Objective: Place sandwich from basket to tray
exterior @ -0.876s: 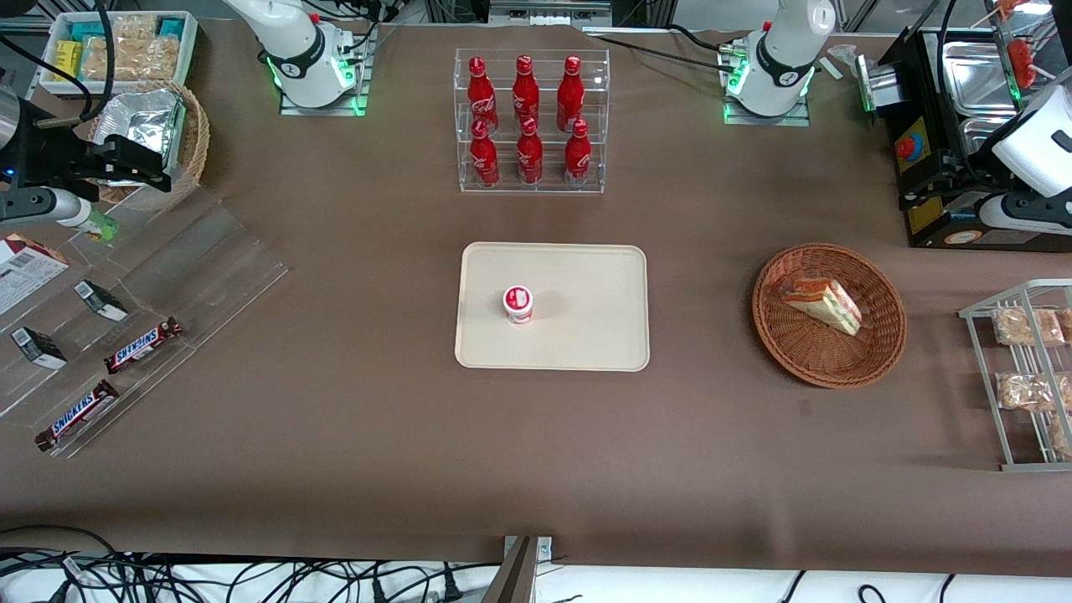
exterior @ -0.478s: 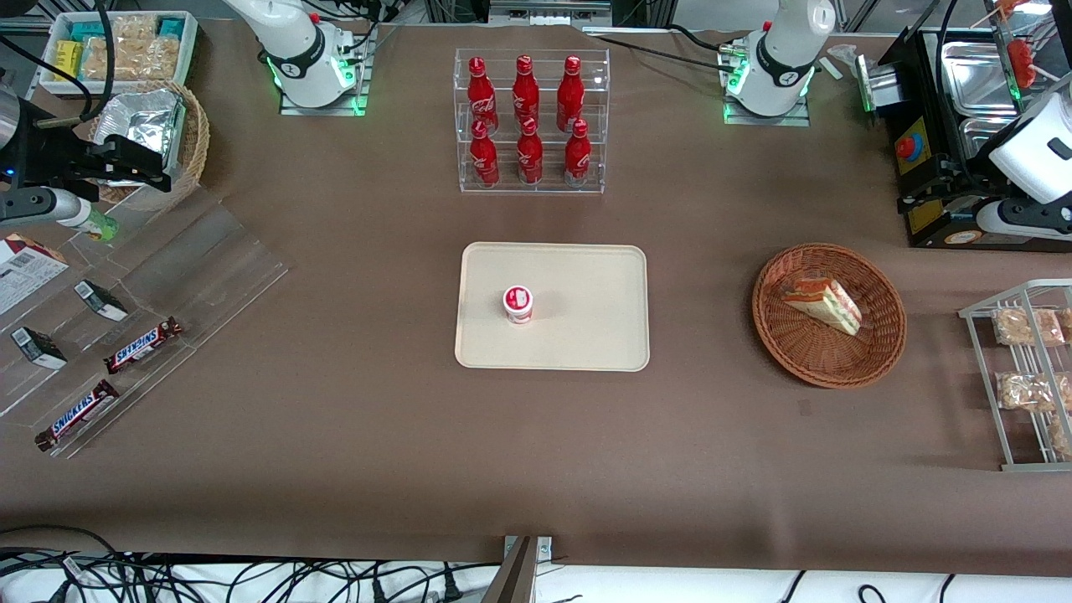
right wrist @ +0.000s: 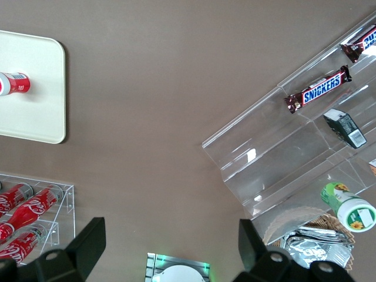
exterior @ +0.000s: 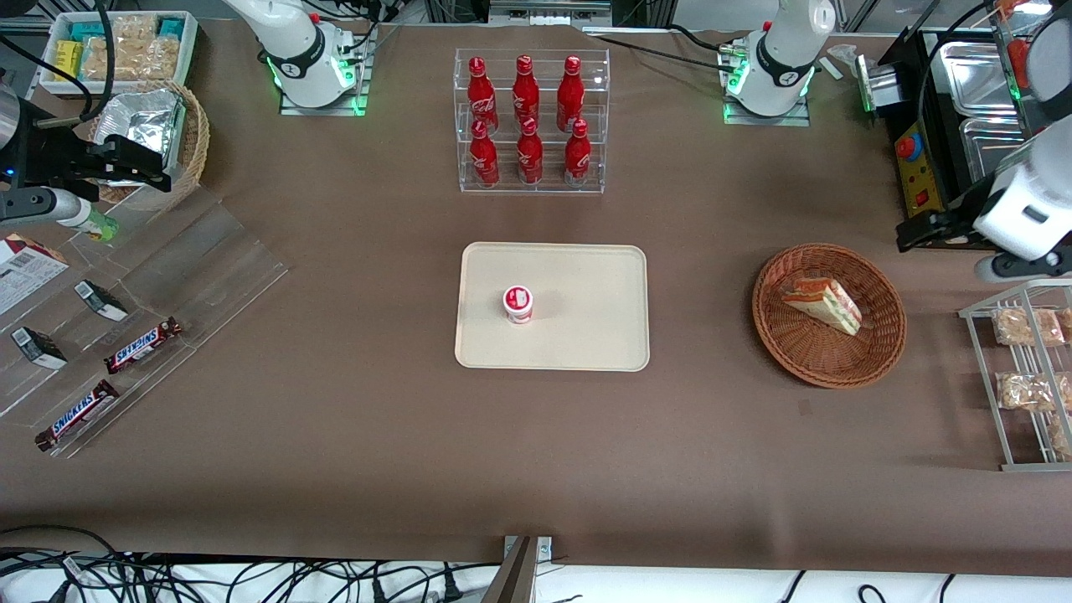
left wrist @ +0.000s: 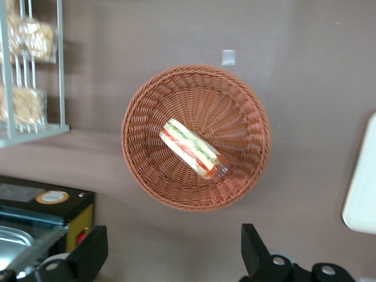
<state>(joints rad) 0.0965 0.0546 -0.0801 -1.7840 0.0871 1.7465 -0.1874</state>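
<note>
A brown cloth [exterior: 352,435] covers the whole table, with a clear bottle rack [exterior: 530,121] farthest from the front camera, clear stepped shelves [exterior: 126,310] toward the parked arm's end, a wire rack [exterior: 1026,377] toward the working arm's, and cables [exterior: 209,578] along the nearest edge.

Brown table [exterior: 352,435] with tray [exterior: 586,343], basket [exterior: 825,368], gripper [left wrist: 173,258] above.

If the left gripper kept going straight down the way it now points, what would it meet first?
Probably bare table, just short of the basket. The open left gripper points downward high above the table beside the basket's rim, not yet over the sandwich; depth is uncertain.
</note>
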